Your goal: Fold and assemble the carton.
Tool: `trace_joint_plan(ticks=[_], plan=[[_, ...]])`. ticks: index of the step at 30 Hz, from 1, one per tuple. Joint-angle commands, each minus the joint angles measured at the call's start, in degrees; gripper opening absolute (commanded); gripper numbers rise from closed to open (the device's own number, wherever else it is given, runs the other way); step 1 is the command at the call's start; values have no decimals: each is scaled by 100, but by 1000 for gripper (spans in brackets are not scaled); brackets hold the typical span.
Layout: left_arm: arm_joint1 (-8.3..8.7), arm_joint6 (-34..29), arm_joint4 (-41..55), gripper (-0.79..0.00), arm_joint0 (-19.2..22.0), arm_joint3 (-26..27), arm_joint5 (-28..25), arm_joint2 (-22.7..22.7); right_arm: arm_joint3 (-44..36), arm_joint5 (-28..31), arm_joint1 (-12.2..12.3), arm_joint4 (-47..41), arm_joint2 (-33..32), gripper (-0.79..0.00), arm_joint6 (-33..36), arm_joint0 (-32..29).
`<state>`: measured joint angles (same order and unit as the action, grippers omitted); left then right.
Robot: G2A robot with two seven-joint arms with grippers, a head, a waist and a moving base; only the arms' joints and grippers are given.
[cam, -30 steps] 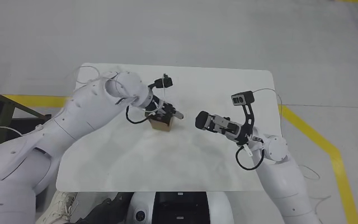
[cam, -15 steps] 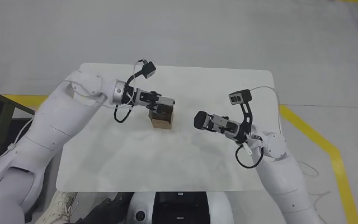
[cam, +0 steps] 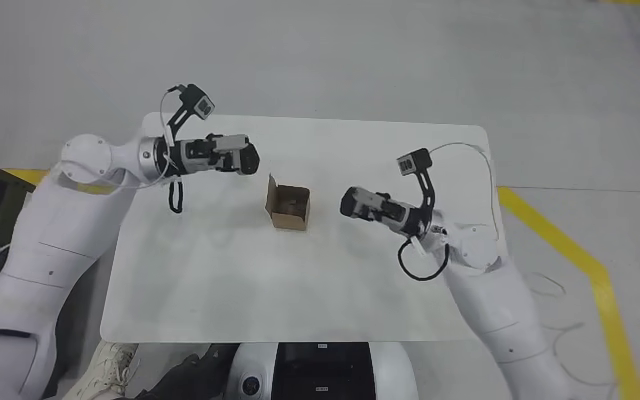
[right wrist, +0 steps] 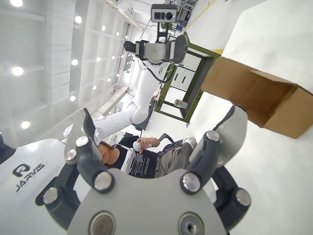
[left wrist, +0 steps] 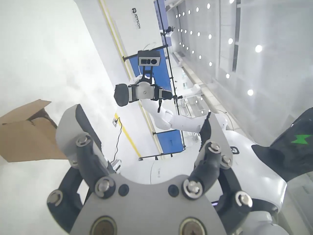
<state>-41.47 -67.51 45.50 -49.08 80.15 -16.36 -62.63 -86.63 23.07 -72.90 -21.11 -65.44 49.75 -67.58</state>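
The near half of the white surface (cam: pixel 300 290) is a smooth, matte sheet with rounded corners. Around its middle stands the carton (cam: pixel 288 205), touched by neither arm. It is a small box of plain brown cardboard, dull and fibrous, with crisp creases at its corners. The body looks squared up into an open box, and the wrist views show panels lying across the inside of the carton (right wrist: pixel 256 94), so the base seems to be folded in. The mouth is open and one flap stands up on the side toward the left edge, so I judge the job roughly half done, with the top flaps left to fold and tuck. Just to the right of the carton, level with it, the right hand (cam: pixel 352 203) hangs with its fingers spread wide and nothing between them. In its own view the right hand (right wrist: pixel 159 113) shows a grey bolted metal plate and pale fingers with dark ribbed pads. Farther off, toward the far left corner, the left hand (cam: pixel 243 157) is likewise splayed and empty, apart from the carton (left wrist: pixel 27 135).
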Motion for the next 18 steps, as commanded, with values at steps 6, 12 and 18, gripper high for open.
trace_joint_plan(ticks=[6,12,18], plan=[[21,133,204,0,-260,-261,-136,-391,405,-351,-135,181,582,0,-767,108],[10,26,382,0,-413,-373,-192,-596,772,-549,-253,380,972,0,-1289,252],[-3,-16,366,0,-519,-483,-239,-758,1112,-692,-367,612,1313,0,-1603,437]])
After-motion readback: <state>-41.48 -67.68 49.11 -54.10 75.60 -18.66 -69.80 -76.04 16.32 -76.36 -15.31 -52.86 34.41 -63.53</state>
